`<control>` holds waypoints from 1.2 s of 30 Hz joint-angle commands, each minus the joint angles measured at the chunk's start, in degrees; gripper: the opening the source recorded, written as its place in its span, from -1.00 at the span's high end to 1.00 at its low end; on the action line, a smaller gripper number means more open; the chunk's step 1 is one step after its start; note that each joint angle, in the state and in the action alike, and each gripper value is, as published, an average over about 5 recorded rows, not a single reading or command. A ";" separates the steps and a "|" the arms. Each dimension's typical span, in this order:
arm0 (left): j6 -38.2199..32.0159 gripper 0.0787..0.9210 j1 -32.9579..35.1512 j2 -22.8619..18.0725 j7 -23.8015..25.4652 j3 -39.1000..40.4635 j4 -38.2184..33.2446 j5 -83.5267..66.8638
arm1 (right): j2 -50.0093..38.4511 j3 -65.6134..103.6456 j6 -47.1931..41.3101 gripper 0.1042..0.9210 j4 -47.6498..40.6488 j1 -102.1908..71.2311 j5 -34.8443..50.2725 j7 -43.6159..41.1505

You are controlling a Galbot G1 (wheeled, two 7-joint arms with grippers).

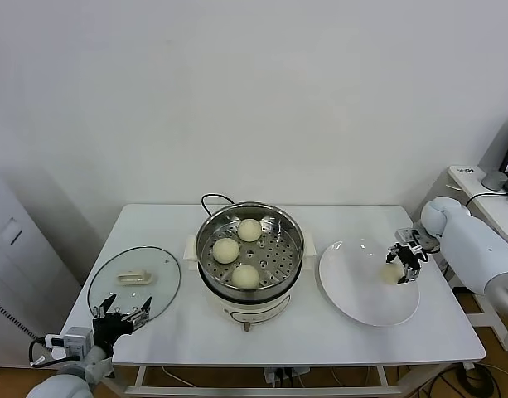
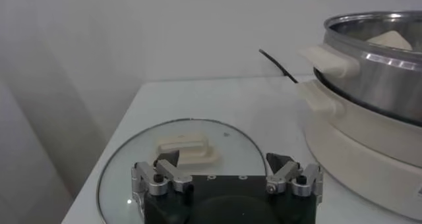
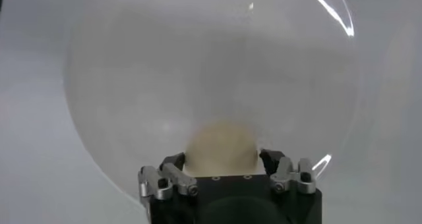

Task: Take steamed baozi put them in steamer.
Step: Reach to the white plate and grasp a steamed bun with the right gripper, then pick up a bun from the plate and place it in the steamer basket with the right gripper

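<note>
Four smooth cream-white steamed baozi are counted: three (image 1: 226, 249) lie on the perforated tray of the one shiny round steel steamer (image 1: 292, 269), and the fourth (image 1: 392, 273) rests on the single flat white plate (image 1: 353, 292). That fourth bun is enclosed between the fingers of the right pincer (image 1: 403, 267). The left pincer (image 1: 119, 314) is spread wide over the glass lid (image 1: 166, 278) on the tabletop (image 1: 320, 332).

We see the steamer (image 1: 249, 257), a shiny steel pot on a cream-white base, standing uncovered with three smooth cream-white baozi (image 1: 226, 249) resting apart on its perforated tray. We find the fourth baozi (image 3: 221, 146), round and pale, lying on the white plate (image 3: 132, 80) between the right gripper's (image 3: 220, 159) fingers (image 3: 173, 163), which flank it on both sides.
</note>
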 commanded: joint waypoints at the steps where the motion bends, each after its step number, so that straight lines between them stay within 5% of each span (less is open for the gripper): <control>1: 0.03 -0.77 0.07 -0.03 0.00 -0.05 -0.29 0.03 | 0.76 2.04 -0.09 -0.10 -1.36 -0.83 -0.68 -0.95; 8: 0.14 -0.77 0.34 -0.32 -0.07 -0.11 -0.55 0.16 | -1.94 -4.59 -2.52 0.03 4.48 2.20 5.83 -2.57; 20: 0.61 -0.77 0.64 -0.24 -0.33 -0.15 -1.52 0.52 | -14.81 -50.37 -22.70 0.03 33.31 37.92 46.39 -3.94; 36: 0.38 -0.77 0.97 -0.29 -0.38 0.15 -1.38 1.29 | 1.60 -64.44 -37.32 0.03 41.65 54.44 75.42 5.05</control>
